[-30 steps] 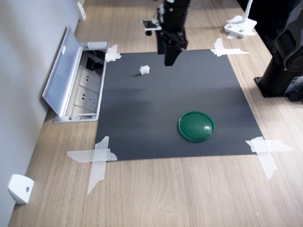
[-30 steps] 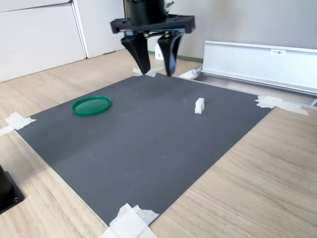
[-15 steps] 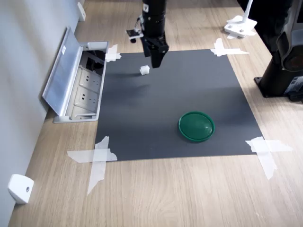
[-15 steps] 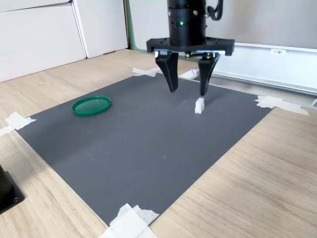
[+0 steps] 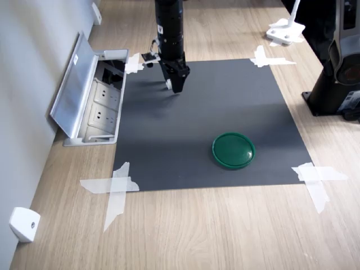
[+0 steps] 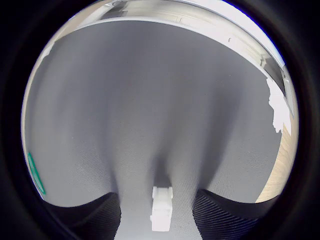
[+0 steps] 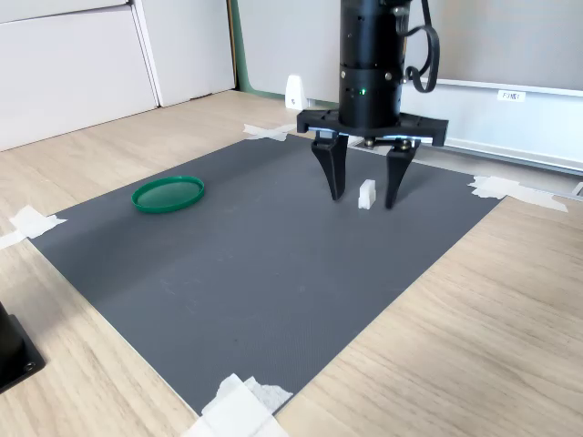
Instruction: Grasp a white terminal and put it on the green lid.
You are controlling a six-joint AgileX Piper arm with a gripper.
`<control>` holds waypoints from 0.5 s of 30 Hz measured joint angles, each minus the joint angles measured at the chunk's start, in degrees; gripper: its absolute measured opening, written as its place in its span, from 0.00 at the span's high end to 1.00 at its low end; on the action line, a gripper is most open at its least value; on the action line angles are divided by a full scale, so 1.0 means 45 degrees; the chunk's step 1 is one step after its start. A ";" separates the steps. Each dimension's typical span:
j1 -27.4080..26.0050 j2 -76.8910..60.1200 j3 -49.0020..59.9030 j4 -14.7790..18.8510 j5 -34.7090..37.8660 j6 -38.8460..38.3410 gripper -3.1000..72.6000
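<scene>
One small white terminal (image 7: 367, 194) stands on the dark mat (image 7: 228, 264), well apart from the green lid (image 7: 168, 194). The gripper (image 7: 363, 197) straddles it with jaws spread, touching nothing. The risk, I judge, is an off-centre close: one finger arriving first could tip or flick so light a block away.

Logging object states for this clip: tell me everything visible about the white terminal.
The white terminal is a tiny white plastic-looking block with small ridges, standing upright on the dark grey mat. It sits between the open tool fingers, which appear clear of it on either side. The arm hides it in the first exterior view. The green lid lies well away.
</scene>
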 joint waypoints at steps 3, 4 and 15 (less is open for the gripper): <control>0.0000 0.0000 0.0000 0.0010 -0.0026 -0.0090 0.18; 0.0000 0.0000 0.0000 -0.0001 -0.0050 -0.0104 0.22; -0.0017 -0.0270 -0.0009 0.0637 0.0114 -0.0157 0.84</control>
